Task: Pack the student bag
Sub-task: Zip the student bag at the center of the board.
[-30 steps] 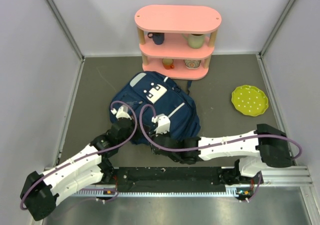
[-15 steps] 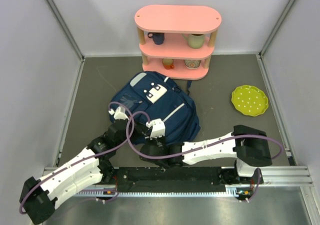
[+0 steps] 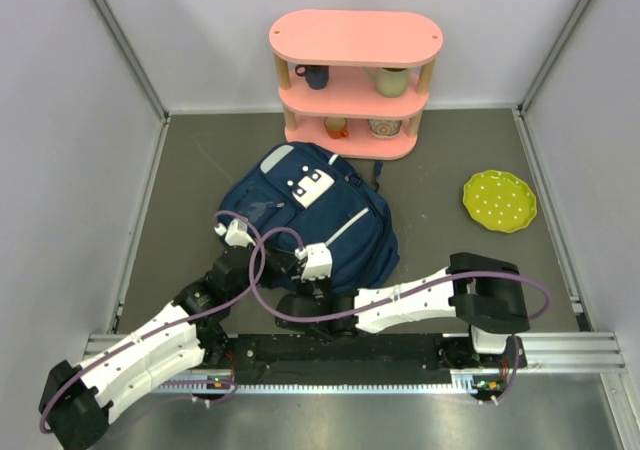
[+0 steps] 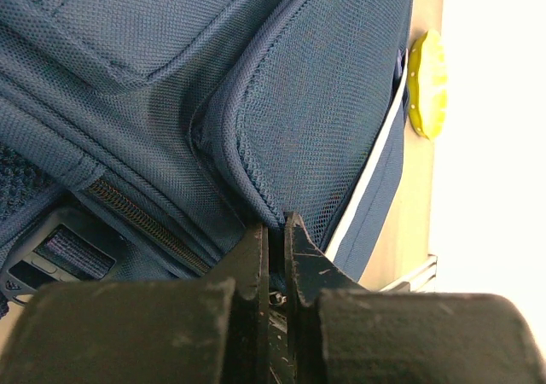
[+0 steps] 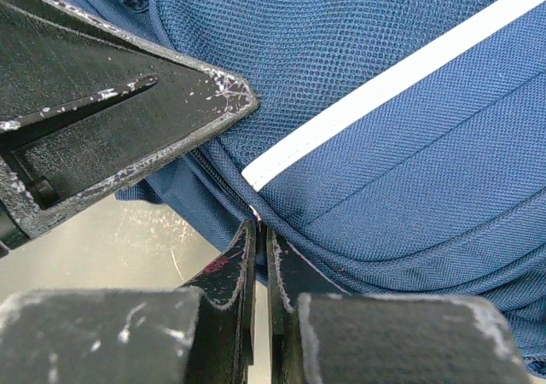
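The student bag [image 3: 310, 205], navy with white stripes, lies flat in the middle of the table. Both grippers are at its near edge. My left gripper [image 3: 258, 258] is shut; in the left wrist view its jaws [image 4: 275, 230] pinch a seam of the student bag [image 4: 299, 102] beside a zip, with a small metal piece between them. My right gripper [image 3: 300, 275] is shut too. In the right wrist view its tips [image 5: 260, 230] close on the zip edge of the student bag [image 5: 409, 145] just below a white stripe. The left gripper's fingers [image 5: 128, 102] show close by.
A pink three-tier shelf [image 3: 355, 80] holding cups stands at the back, just behind the bag. A yellow-green dotted plate [image 3: 499, 200] lies at the right, also seen in the left wrist view as the plate [image 4: 426, 85]. Grey walls close in both sides.
My right gripper has shut on the bag's near edge, and the right arm's elbow has folded in to the left. The left arm drew back slightly, still shut.
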Controlling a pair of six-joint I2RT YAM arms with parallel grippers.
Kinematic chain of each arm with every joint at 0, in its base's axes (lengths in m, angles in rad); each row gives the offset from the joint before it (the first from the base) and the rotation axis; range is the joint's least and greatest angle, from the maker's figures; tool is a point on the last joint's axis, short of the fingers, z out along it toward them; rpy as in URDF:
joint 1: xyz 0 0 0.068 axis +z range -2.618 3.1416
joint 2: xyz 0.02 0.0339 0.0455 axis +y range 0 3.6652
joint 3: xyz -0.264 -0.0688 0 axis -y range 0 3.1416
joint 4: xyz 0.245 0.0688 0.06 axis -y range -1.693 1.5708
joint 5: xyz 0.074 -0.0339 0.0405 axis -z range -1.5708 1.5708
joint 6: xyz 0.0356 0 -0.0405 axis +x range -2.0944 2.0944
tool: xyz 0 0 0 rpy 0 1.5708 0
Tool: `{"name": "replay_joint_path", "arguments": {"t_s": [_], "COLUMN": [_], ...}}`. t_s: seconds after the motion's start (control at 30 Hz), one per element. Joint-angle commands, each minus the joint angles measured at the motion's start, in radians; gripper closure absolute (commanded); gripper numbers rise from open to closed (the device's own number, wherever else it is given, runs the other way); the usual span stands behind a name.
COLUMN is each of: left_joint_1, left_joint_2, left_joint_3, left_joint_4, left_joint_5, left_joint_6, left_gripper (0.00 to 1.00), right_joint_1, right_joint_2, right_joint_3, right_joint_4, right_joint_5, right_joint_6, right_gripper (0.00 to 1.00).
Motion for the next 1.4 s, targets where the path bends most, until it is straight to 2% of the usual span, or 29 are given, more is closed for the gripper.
{"name": "replay_joint_path", "arguments": {"t_s": [0.0, 0.17, 0.23, 0.27, 0.37, 0.43, 0.47, 0.57, 0.77, 1.0, 1.27, 1.37], "left_joint_1": [-0.013, -0.013, -0.013, -0.012, -0.013, -0.012, -0.012, -0.012, -0.009, -0.010, -0.010, -0.010], "left_joint_2": [-0.023, -0.032, -0.033, -0.032, -0.023, -0.020, -0.023, -0.032, -0.012, 0.005, 0.002, -0.007], "left_joint_3": [0.010, 0.000, 0.004, 0.007, 0.026, 0.033, 0.033, 0.027, 0.045, 0.037, -0.003, -0.009], "left_joint_4": [0.046, 0.043, 0.035, 0.030, -0.002, -0.020, -0.026, -0.025, -0.022, 0.024, 0.072, 0.073], "left_joint_5": [0.103, 0.095, 0.089, 0.083, 0.066, 0.063, 0.060, 0.054, 0.069, 0.121, 0.181, 0.184], "left_joint_6": [0.013, 0.019, 0.027, 0.038, 0.067, 0.088, 0.089, 0.090, 0.124, 0.127, 0.107, 0.105], "left_gripper": [1.00, 1.00, 1.00, 1.00, 1.00, 1.00, 1.00, 1.00, 1.00, 1.00, 1.00, 1.00], "right_joint_1": [-0.036, -0.036, -0.036, -0.036, -0.043, -0.056, -0.079, -0.115, -0.145, -0.154, -0.156, -0.156], "right_joint_2": [-0.026, -0.091, -0.148, -0.167, -0.232, -0.259, -0.282, -0.320, -0.369, -0.285, -0.175, -0.158], "right_joint_3": [-0.008, -0.050, -0.095, -0.117, -0.165, -0.179, -0.182, -0.206, -0.235, -0.225, -0.194, -0.180], "right_joint_4": [-0.033, 0.019, 0.104, 0.201, 0.277, 0.275, 0.271, 0.266, 0.212, 0.228, 0.231, 0.225], "right_joint_5": [0.129, 0.109, 0.052, 0.026, -0.079, -0.141, -0.231, -0.361, -0.429, -0.446, -0.336, -0.305], "right_joint_6": [0.013, -0.038, -0.140, -0.174, -0.253, -0.283, -0.297, -0.331, -0.360, -0.372, -0.270, -0.222], "right_gripper": [1.00, 1.00, 1.00, 1.00, 1.00, 1.00, 1.00, 1.00, 1.00, 1.00, 1.00, 0.92]}}
